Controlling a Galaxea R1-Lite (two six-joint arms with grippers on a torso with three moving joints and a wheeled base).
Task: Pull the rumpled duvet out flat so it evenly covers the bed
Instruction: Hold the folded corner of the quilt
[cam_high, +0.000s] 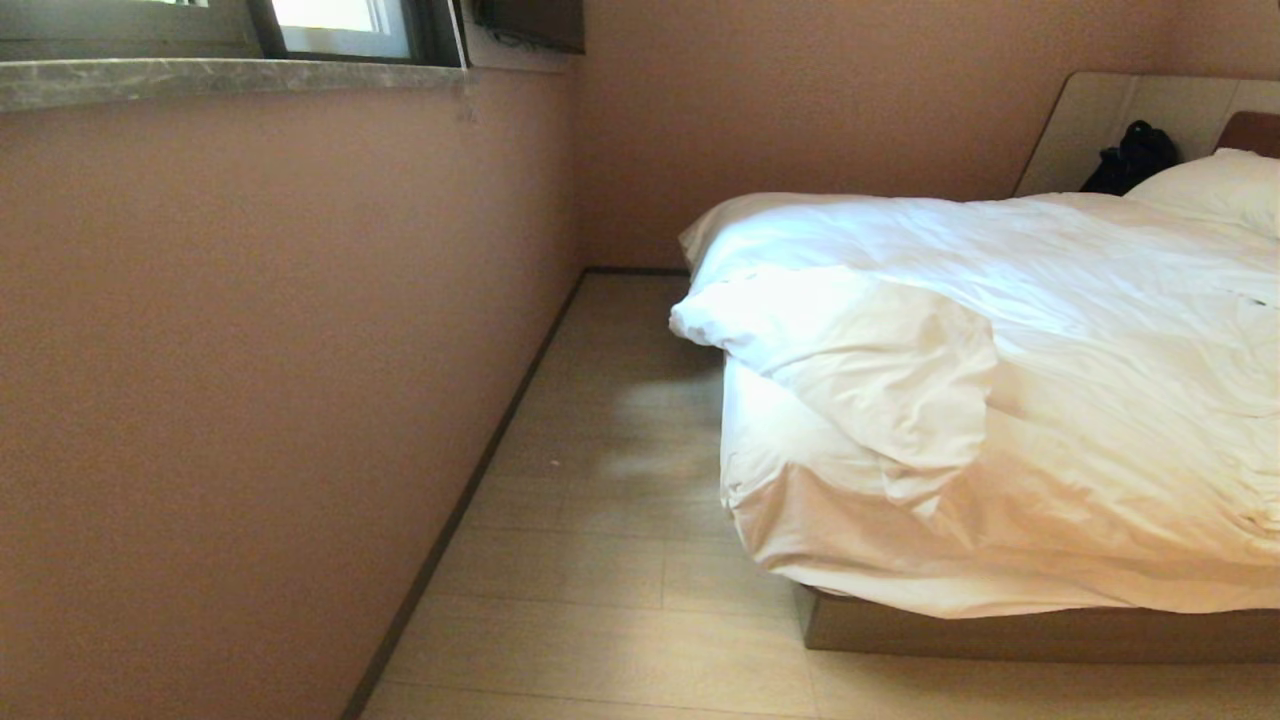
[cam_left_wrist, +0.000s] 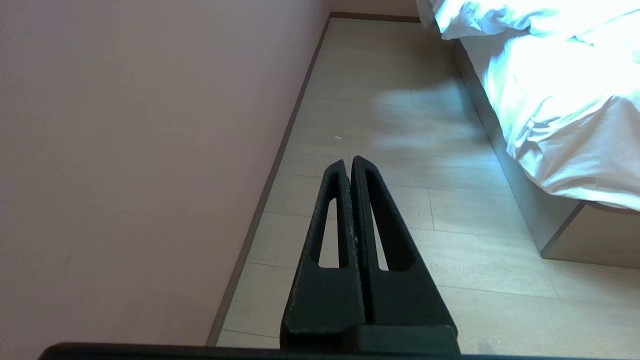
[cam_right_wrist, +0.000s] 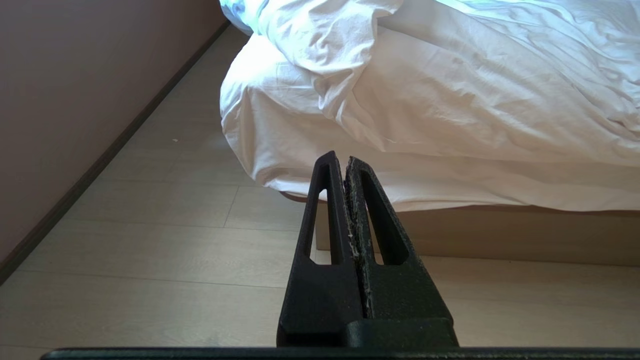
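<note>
Far left of the head view, a bare wall (cam_high: 250, 400) under a window sill (cam_high: 230, 82); pale floor (cam_high: 620, 560) runs down the middle. Neither arm shows here. In its own wrist view the left tool (cam_left_wrist: 348, 162) sits low in the frame, pressed fully closed, empty, pointing along the floor beside the wall. The right tool (cam_right_wrist: 345, 159) is likewise clamped together, holding nothing, aimed at the bed's near corner. On the right, the bed (cam_high: 1000, 632) carries the duvet (cam_high: 960, 380), rumpled, one corner folded back and bunched, draping over the edge. A pillow (cam_high: 1220, 185) lies upper right, a dark object (cam_high: 1130, 160) beside it.
</note>
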